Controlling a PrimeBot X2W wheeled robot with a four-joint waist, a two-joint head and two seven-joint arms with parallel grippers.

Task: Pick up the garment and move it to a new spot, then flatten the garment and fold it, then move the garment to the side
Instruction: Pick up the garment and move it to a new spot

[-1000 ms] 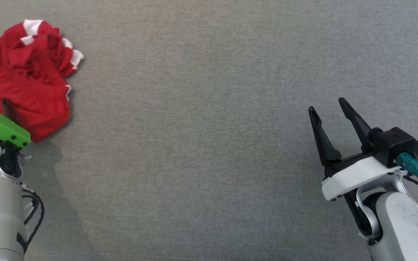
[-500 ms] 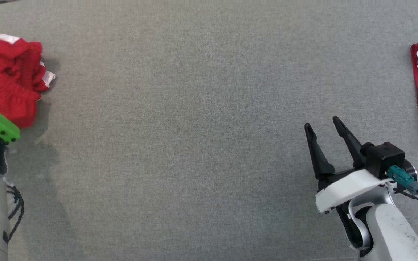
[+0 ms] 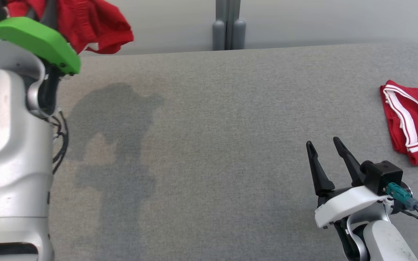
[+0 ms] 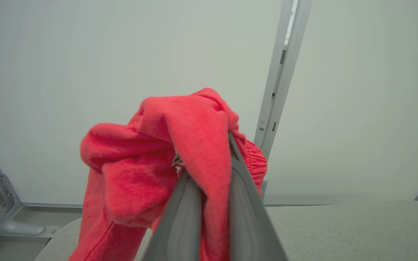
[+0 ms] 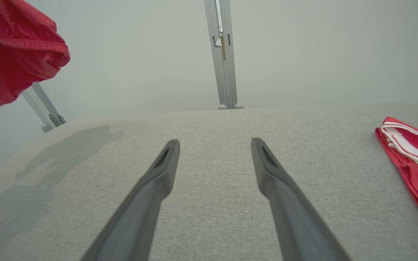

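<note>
Garment (image 4: 129,163) clamped in left hand (image 4: 209,163), hanging above table (image 3: 209,145); right hand (image 3: 322,142) apart.

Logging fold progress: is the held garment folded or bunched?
Bunched. The garment hangs crumpled from the left gripper's shut jaws, clear of the table.

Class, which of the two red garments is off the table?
The crumpled garment, clamped in the left hand; the white-trimmed folded garment lies on the table.
</note>
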